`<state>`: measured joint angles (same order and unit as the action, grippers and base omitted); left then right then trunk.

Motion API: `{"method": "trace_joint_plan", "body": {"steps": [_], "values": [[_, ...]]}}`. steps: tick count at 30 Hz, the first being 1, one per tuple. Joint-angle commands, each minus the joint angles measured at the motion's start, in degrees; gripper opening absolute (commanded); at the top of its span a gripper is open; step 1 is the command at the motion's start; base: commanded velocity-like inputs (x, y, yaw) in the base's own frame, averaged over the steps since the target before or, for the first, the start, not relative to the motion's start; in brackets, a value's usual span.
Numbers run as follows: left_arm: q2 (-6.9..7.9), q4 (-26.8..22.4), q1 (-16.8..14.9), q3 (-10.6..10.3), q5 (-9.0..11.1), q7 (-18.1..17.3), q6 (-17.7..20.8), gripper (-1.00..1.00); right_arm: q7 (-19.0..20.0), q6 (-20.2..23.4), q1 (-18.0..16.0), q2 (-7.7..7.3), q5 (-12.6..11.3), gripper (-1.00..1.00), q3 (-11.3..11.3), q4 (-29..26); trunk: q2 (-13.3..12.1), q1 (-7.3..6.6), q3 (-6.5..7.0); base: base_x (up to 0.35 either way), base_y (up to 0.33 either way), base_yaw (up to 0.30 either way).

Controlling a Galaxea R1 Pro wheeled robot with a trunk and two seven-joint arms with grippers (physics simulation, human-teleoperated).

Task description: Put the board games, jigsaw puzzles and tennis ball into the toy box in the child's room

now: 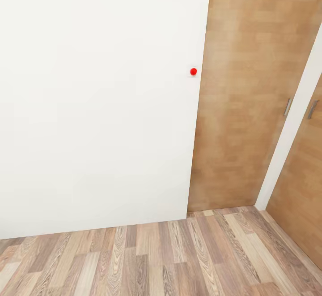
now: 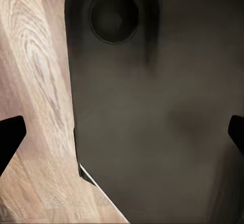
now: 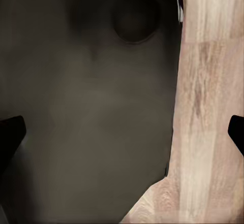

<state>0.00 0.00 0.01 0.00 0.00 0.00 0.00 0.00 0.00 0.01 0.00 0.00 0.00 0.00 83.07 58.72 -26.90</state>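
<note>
Ahead, the head view meets a smooth white wall (image 1: 94, 108) with a small red dot (image 1: 193, 71) at its edge, beside tall wood-grain doors (image 1: 250, 85) with slim grey handles (image 1: 287, 106), above plank floor (image 1: 179, 260). Each wrist view shows a dark rounded robot body (image 2: 152, 122) over planks, with the left gripper (image 2: 122, 132) and right gripper (image 3: 122, 132) spread wide, holding nothing.

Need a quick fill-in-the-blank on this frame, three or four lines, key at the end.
1. The small knob on the white wall is ____ in colour.
2. The floor is made of ____ planks.
3. To the right of the white wall stands a ____ door.
4. Both grippers, left and right, have their fingertips spread wide, so they are ____.

Missing words: red; wood; wooden; open
</note>
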Motion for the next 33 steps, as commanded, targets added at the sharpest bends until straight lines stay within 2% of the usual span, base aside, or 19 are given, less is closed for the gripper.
{"method": "trace_joint_plan", "body": {"steps": [1, 5, 8, 14, 23, 33], "values": [[0.33, 0.33, 0.33, 0.33, 0.33, -0.33, -0.27, 1.0, -0.33, 0.33, 0.33, -0.33, 0.33, 1.0, 0.33, 0.33, 0.01, 0.0, -0.03, 0.0, 0.0, 0.0], [1.62, 1.63, 1.65, 0.39, 0.58, -1.61, -0.26, 1.0, -0.74, 0.49, 1.65, -0.35, 1.5, 1.0, 1.6, 1.64, 0.01, 0.0, -0.03, 0.0, 0.0, 0.0], [2.44, 1.77, 2.64, 0.45, 0.58, -1.51, -1.0, 1.0, -0.71, -0.01, 2.63, 0.34, 1.19, 1.0, 1.6, 1.63, 0.01, 0.0, -0.03, 0.0, 0.0, 0.0], [2.14, -0.15, 4.59, 0.5, 0.57, -1.13, -2.92, 1.0, -0.7, -0.99, 4.58, 1.13, 0.95, 1.0, 1.44, -0.29, 0.01, 0.0, -0.03, 0.0, 0.0, 0.0], [2.18, -1.98, 7.52, 0.45, 0.48, -1.03, -3.3, 1.0, -0.77, -1.13, 4.65, 1.3, 0.66, 1.0, 1.29, -3.19, 0.01, 0.0, -0.03, 0.0, 0.0, 0.0], [2.2, -2.57, 7.79, 0.37, 0.42, -0.92, -3.82, 1.0, -0.83, -3.23, 4.65, 1.31, -2.55, 1.0, 0.88, -3.52, 0.01, 0.0, -0.1, 0.0, 0.0, 0.035]]}}
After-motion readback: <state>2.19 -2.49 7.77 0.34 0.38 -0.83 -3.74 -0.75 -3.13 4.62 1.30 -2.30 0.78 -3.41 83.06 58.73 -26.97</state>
